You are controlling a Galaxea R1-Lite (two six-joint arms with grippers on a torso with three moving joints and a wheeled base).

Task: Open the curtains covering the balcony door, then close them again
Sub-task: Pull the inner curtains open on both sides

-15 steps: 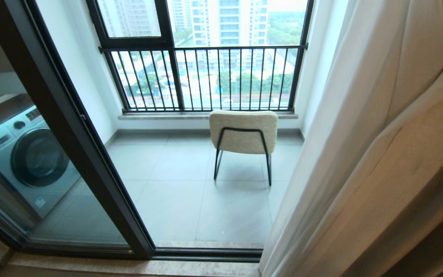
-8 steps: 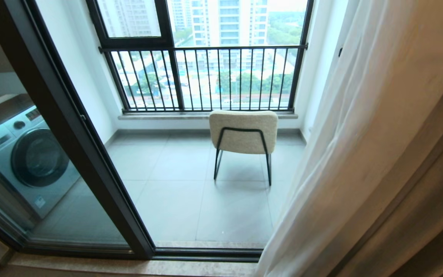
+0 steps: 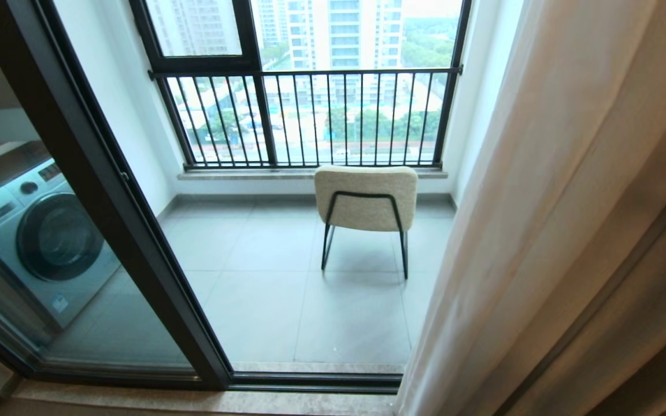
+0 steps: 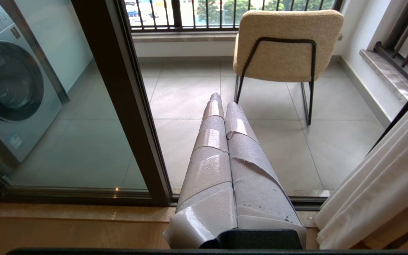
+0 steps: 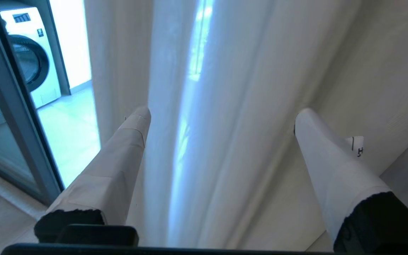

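At the door's right edge: right gripper [image 5: 221,113] faces the curtains [image 3: 518,231], fingers wide, fabric between them but not pinched.
Curtains: sheer white, long soft folds, bunched right so the doorway shows.
Left gripper [image 4: 221,106]: parked low, fingers pressed together, holding nothing.
Balcony door [image 3: 107,190]: slim dark frame, smooth glass.
Beyond: padded chair [image 3: 366,196] on grey tiles.

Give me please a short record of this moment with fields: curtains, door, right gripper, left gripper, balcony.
curtains: sheer white curtains gathered at the right side, doorway uncovered
door: balcony door with dark frame, glass panel at left
right gripper: right gripper open, facing the curtain folds, fabric between its fingers, not gripped
left gripper: left gripper shut, holds nothing, pointing at the balcony
balcony: chair, washing machine behind the glass
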